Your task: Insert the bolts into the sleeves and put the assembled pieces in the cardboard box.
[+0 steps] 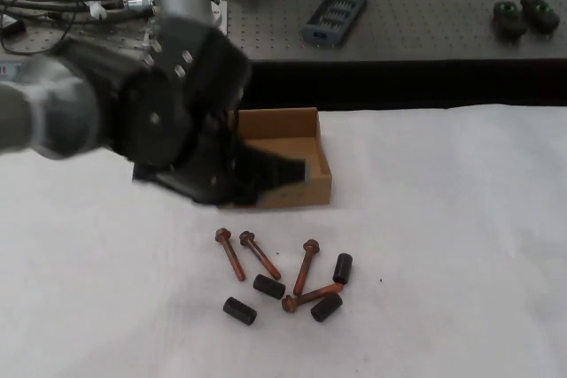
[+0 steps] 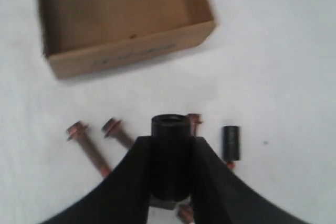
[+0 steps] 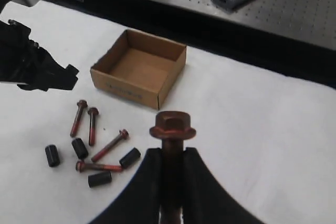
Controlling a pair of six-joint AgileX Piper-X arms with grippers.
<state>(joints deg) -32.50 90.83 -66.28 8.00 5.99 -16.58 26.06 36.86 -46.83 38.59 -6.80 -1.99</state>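
**Operator:** What is in front of me, big things first?

**Helper:** You have the white surface (image 1: 461, 219). On it stands the cardboard box (image 3: 126, 90), open on top, and I can see no finished piece in it yet. In front of the box lie four loose bolts (image 1: 259, 255) and four loose sleeves (image 1: 268, 286), close together in a little pile.

**Operator:** What do I do now?

**Helper:** I think you are at the joining step. Your left pincer (image 2: 171, 148) has one black sleeve (image 2: 171, 127). Your right pincer (image 3: 171, 156) has one bolt (image 3: 172, 129). Bring the two together in the air above the surface. Line the bolt's thin end up with the sleeve's hole, straight and not at a slant. Push slowly. If it catches, pull back a little and try again. Stay away from the pile so you do not knock it.

**Operator:** How are the pincers?

**Helper:** The left one is clamped on the sleeve's lower part. The sleeve's top, with its hole, sticks out past the fingers (image 2: 131, 182). The right one is clamped on the bolt's stem, just under the head. The head pokes out, but the thin end is hidden between the fingers. You may need to turn that wrist to aim it.
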